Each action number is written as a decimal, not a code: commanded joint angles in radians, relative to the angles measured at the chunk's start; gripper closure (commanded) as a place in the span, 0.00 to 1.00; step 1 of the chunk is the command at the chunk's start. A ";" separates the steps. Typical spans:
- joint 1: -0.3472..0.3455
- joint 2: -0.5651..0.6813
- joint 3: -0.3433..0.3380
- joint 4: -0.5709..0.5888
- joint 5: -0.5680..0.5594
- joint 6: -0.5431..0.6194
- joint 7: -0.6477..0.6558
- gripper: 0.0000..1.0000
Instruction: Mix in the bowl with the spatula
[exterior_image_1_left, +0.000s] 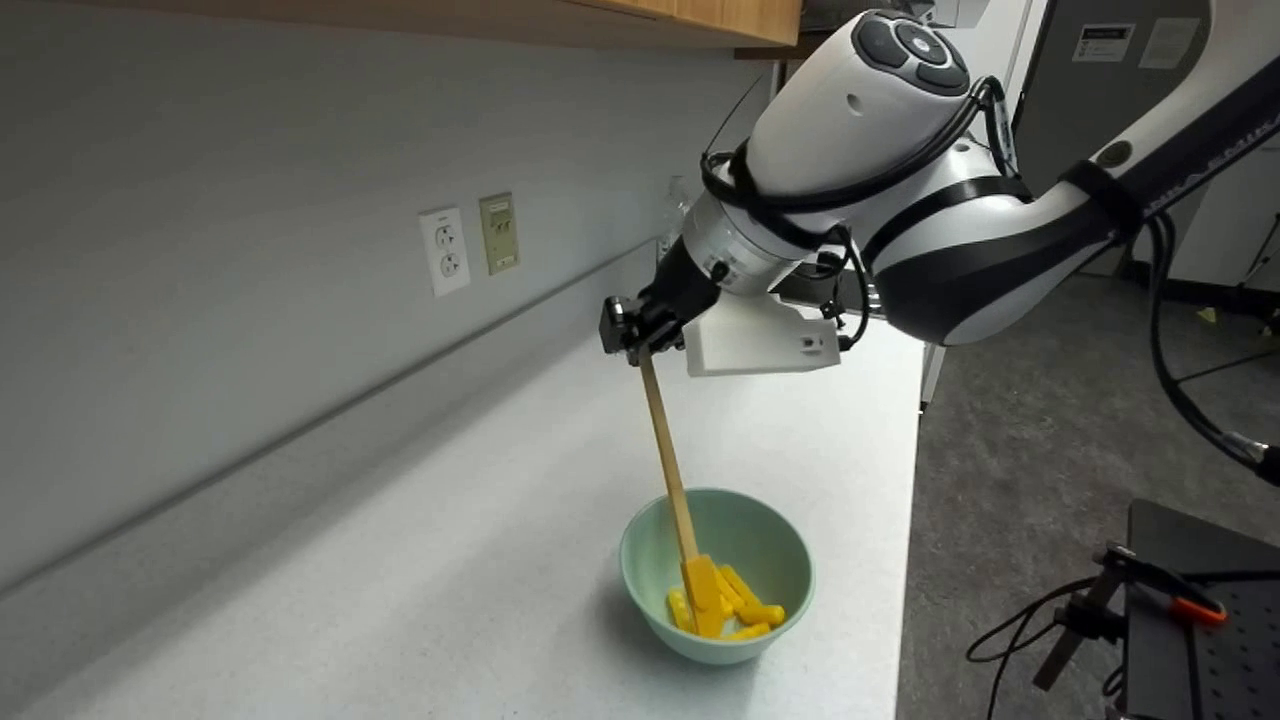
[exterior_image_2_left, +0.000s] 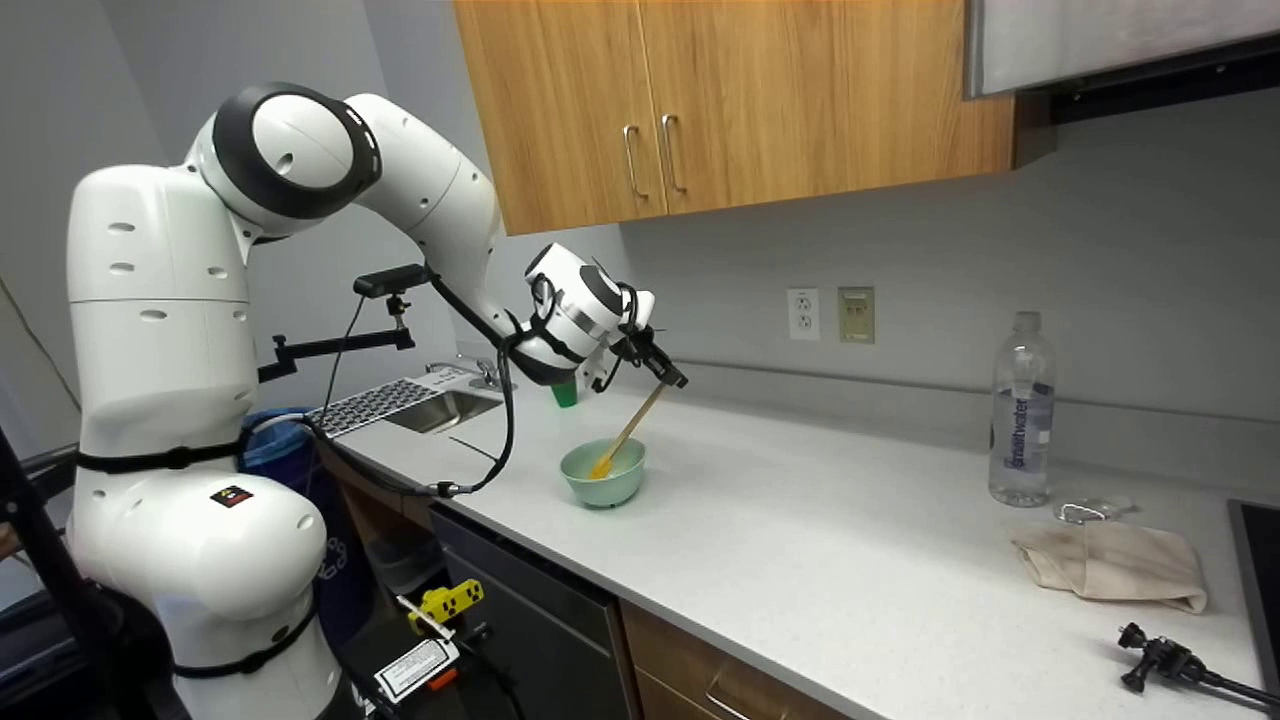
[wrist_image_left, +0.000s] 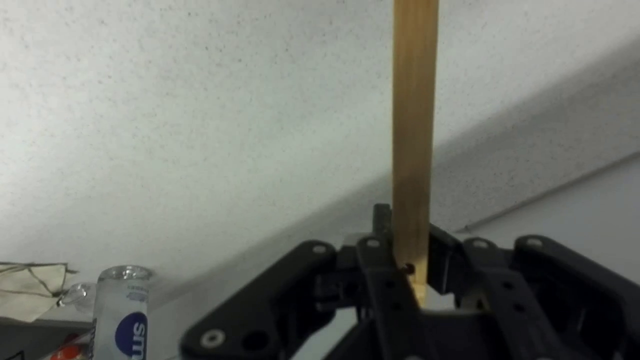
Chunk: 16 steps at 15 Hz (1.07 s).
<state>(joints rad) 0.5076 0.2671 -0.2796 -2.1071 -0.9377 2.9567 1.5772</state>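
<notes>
The pale mint-green bowl (exterior_image_1_left: 752, 528) stands upright on the white counter and also shows in an exterior view (exterior_image_2_left: 603, 492). Several yellow pieces (exterior_image_1_left: 762, 614) lie in its bottom. The spatula (exterior_image_1_left: 668, 455) slants down into the bowl, its flat yellow blade among the pieces; whether the blade touches the bottom cannot be told. Its wooden handle shows in an exterior view (exterior_image_2_left: 637, 420) and in the wrist view (wrist_image_left: 414, 110). My gripper (wrist_image_left: 411, 235) is shut on the handle's top end, above and to the wall side of the bowl. The bowl is out of the wrist view.
A wall with outlets (exterior_image_1_left: 445, 250) runs behind the counter (exterior_image_1_left: 450, 560). Wooden cabinets (exterior_image_2_left: 800, 100) hang above. A water bottle (exterior_image_2_left: 1022, 410), a folded cloth (exterior_image_2_left: 1115, 565) and a black clamp (exterior_image_2_left: 1170, 660) lie farther along. A green cup (exterior_image_2_left: 565, 391) and a sink (exterior_image_2_left: 440, 410) are beyond the bowl.
</notes>
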 joint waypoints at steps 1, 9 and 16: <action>-0.049 -0.005 0.044 -0.027 0.109 0.021 -0.093 0.98; -0.010 0.000 -0.033 0.025 -0.030 -0.003 -0.019 0.98; -0.020 -0.018 -0.009 0.013 -0.052 -0.017 -0.072 0.98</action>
<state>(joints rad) 0.4918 0.2714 -0.3088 -2.0700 -1.0168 2.9599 1.5555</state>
